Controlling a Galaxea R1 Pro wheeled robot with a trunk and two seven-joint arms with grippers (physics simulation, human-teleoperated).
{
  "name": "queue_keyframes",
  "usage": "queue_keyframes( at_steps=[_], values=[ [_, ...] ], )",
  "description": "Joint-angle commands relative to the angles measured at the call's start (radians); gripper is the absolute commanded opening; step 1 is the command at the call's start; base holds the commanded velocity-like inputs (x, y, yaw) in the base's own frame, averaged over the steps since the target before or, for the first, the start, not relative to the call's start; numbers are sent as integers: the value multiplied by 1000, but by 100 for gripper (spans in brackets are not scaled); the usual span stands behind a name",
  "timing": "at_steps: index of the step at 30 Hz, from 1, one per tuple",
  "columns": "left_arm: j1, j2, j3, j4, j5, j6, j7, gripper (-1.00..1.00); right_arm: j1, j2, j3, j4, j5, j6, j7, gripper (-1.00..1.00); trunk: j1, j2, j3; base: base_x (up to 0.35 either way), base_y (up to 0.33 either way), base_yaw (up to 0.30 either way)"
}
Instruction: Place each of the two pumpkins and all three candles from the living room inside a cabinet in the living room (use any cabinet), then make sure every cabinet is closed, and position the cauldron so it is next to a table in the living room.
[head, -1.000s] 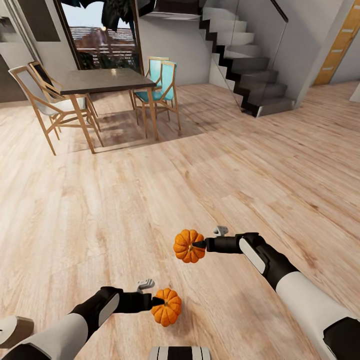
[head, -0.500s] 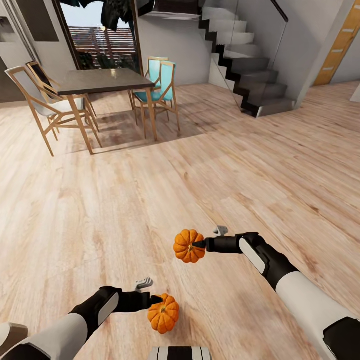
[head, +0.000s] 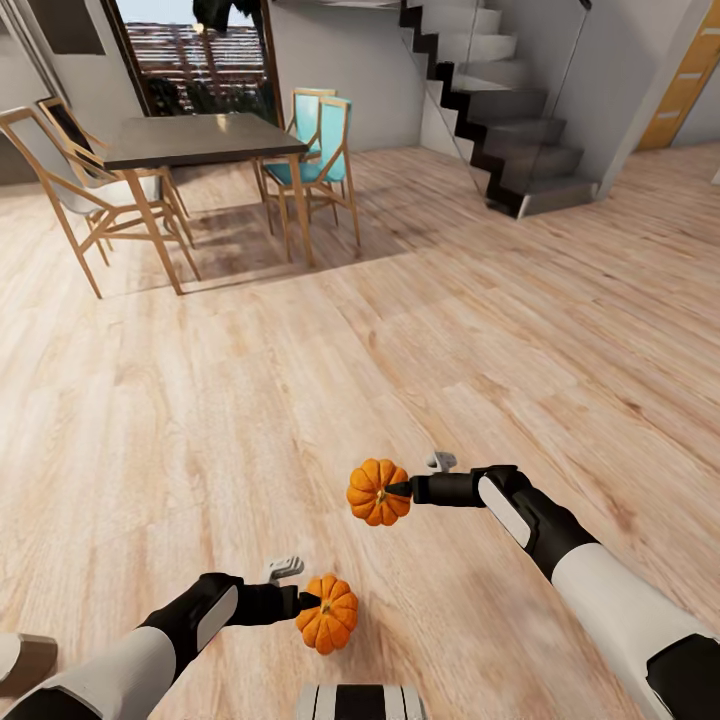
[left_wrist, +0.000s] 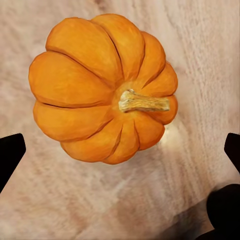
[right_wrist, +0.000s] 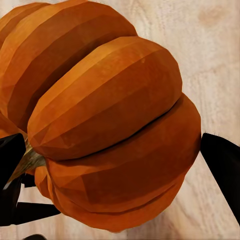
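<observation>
**Two pumpkins carried across open floor**

Risk: either pumpkin could slip free in transit, since each grip looks shallow, near the stem end rather than around the body. The left gripper (head: 305, 602) holds the left pumpkin (head: 327, 614) at its fingertips; in the left wrist view this pumpkin (left_wrist: 102, 87) sits between widely spread dark fingers (left_wrist: 10, 155), contact unclear. The right gripper (head: 405, 489) is closed against the right pumpkin (head: 378, 492), close between its fingers (right_wrist: 222, 165). Beyond stand a dining table (head: 195, 140) and staircase (head: 510, 110).
</observation>
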Motion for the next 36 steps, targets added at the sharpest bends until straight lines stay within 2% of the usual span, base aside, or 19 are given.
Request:
queue_keyframes(
  at_steps=[1,6,20,30,36],
  values=[
    [0,1,-3,-1,6,6,0,100,-1,-1,3,-1,-5,3,-5,-100,0,-1,-5,0,0,0],
    [0,1,-2,-3,6,5,0,100,-1,-1,3,-1,-5,3,-5,-100,1,-1,-12,0,0,0],
    [0,2,-2,-3,10,3,-4,100,-1,-1,3,-1,-5,3,-5,-100,7,-4,-67,0,0,0],
    [0,3,-2,-3,12,-1,-13,100,-1,-1,4,-1,-5,3,-4,-100,7,-4,-67,0,0,0],
    [0,5,-2,-2,13,-53,-26,100,-1,-1,4,-1,-4,3,-5,-100,7,-4,-67,120,54,0]
  ],
)
